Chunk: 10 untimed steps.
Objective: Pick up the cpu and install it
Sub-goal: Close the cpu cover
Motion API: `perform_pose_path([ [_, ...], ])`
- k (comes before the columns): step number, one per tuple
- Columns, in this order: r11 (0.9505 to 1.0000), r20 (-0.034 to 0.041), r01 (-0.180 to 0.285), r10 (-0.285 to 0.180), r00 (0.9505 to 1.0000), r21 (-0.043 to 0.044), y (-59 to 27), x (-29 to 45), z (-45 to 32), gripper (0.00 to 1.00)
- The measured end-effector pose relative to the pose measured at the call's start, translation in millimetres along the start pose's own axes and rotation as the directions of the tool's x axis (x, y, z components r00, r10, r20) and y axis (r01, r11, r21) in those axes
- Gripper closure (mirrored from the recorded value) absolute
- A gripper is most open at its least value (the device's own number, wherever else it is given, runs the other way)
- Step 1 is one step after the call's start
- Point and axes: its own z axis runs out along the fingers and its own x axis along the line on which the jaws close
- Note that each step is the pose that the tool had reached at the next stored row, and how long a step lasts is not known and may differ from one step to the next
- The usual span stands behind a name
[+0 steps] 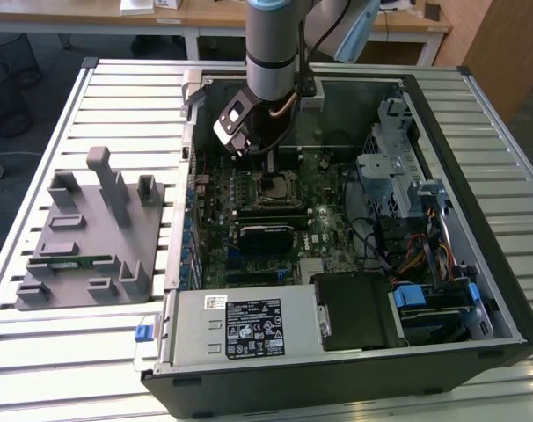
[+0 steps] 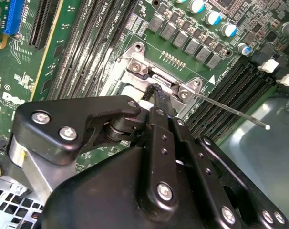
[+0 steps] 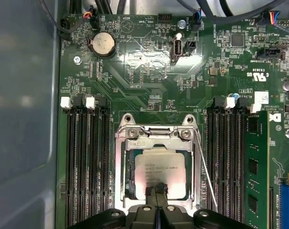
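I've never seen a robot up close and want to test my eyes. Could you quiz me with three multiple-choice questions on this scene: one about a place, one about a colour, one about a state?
1. Where does the cpu lie? A) in a drawer B) in the motherboard socket C) in a person's hand
2. What colour is the cpu's top? A) blue B) red C) silver-grey
3. How is the computer case? A) open, motherboard exposed B) closed C) upside down

1 B: it sits inside the socket's metal frame, at the tip of the pincer.
2 C: its metal top is silver-grey.
3 A: the exterior view looks straight onto the board inside.
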Motion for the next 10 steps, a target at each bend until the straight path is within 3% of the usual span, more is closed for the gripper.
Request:
perform_pose_path([
  [10,1.0,0.0,0.0,0.0,1.0,0.0007,4.0,0.0,2.6,0.89],
])
